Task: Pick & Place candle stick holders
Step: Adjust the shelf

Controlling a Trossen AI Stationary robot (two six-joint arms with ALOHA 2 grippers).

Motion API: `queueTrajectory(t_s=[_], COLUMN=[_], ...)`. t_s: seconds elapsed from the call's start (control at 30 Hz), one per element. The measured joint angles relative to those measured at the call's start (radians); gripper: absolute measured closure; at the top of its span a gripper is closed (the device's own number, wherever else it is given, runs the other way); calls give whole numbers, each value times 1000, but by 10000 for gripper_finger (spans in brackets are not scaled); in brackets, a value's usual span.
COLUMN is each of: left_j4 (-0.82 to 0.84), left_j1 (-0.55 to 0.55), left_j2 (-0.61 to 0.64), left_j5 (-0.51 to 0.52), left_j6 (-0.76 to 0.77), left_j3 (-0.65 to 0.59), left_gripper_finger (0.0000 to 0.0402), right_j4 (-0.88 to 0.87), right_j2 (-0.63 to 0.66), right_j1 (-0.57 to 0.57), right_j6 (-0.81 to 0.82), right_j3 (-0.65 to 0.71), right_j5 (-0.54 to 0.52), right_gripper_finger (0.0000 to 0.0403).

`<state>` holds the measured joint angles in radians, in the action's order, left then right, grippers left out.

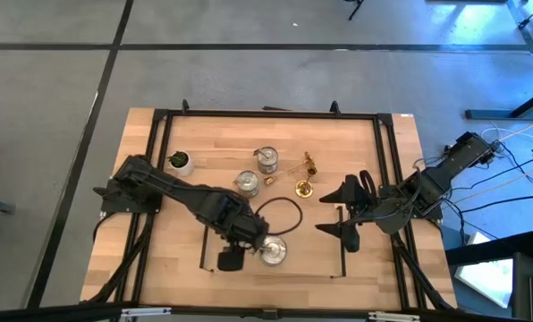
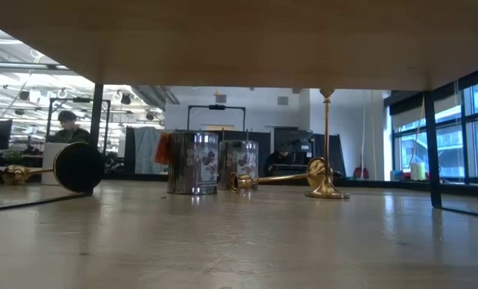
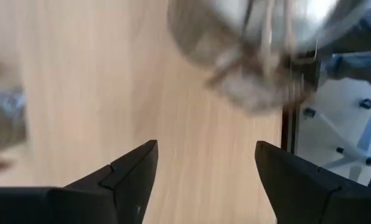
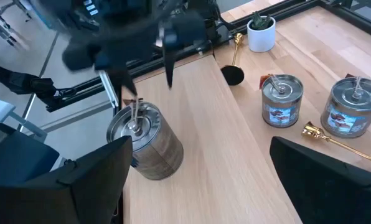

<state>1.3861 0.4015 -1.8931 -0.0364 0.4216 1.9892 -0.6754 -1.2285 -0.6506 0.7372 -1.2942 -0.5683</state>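
Observation:
A squat silver holder (image 1: 274,251) (image 4: 145,146) stands on its base near the table's front edge. My left gripper (image 1: 253,243) (image 3: 204,168) hangs open just above and beside it, with nothing between its fingers. Two more silver holders (image 1: 266,159) (image 1: 247,182) stand mid-table. One gold holder (image 1: 304,188) (image 2: 327,144) stands upright on its round base. A second (image 1: 293,168) (image 2: 271,178) lies on its side beside it. A third (image 4: 234,62) (image 2: 54,168) lies by the plant pot. At the right, my right gripper (image 1: 351,215) (image 4: 198,180) is raised and open.
A small white pot with a plant (image 1: 181,162) (image 4: 261,31) stands at the far left of the table. A black cable loop (image 1: 284,215) hangs from my left arm. Black frame rails (image 1: 266,114) run along the table's edges. Bare wood lies between the two arms.

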Motion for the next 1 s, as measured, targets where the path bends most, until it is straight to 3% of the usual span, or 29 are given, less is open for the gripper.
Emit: queueTrajectory(t_s=[0.23,0.43,0.67,0.8,1.0], left_j4=[193,151,141,110,21], left_j1=[-3,-42,-146,-227,-347], left_j2=[58,105,131,133,134], left_j5=[94,275,453,456,366], left_j6=[72,162,314,352,304], left_j3=[0,-2,-3,-3,-3], left_gripper_finger=[123,123,123,123,123], right_j4=[40,235,452,468,384], right_j2=[0,0,0,0,23], right_j1=[0,0,13,14,24], right_j6=[5,-7,-193,-230,-203], right_j3=[0,0,0,0,0], right_j5=[33,66,220,295,343], right_gripper_finger=[20,20,20,20,20])
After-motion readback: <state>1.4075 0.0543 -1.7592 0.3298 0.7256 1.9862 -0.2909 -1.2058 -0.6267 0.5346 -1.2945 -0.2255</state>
